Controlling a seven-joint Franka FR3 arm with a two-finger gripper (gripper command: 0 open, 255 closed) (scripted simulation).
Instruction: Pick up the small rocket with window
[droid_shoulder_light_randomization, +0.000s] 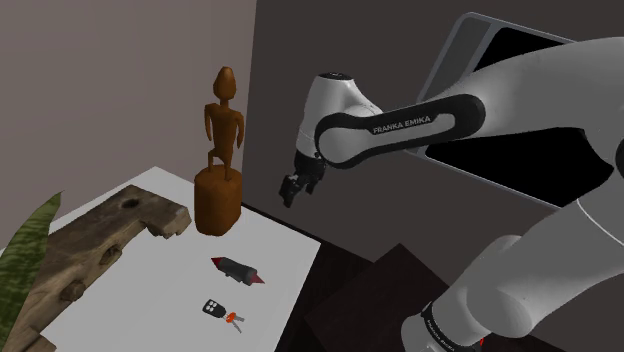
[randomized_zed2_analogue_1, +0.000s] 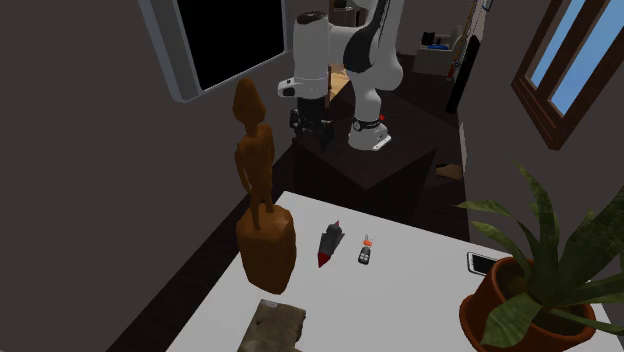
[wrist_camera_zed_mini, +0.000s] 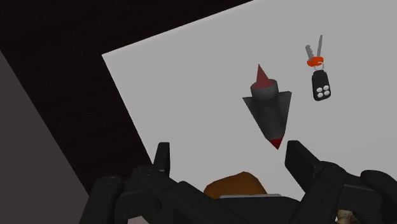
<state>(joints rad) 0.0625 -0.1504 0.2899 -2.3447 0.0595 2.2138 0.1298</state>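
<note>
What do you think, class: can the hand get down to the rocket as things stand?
Probably yes. The hand hangs open in the air; the rocket lies on bare table, apart from the keys. Only the figure stands near the path, so steer past it.

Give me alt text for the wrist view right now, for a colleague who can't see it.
A small dark grey rocket with red ends lies on a white table ahead of the open, empty gripper. A black key fob with keys lies beside it; a brown rounded object shows close to the gripper.
</note>
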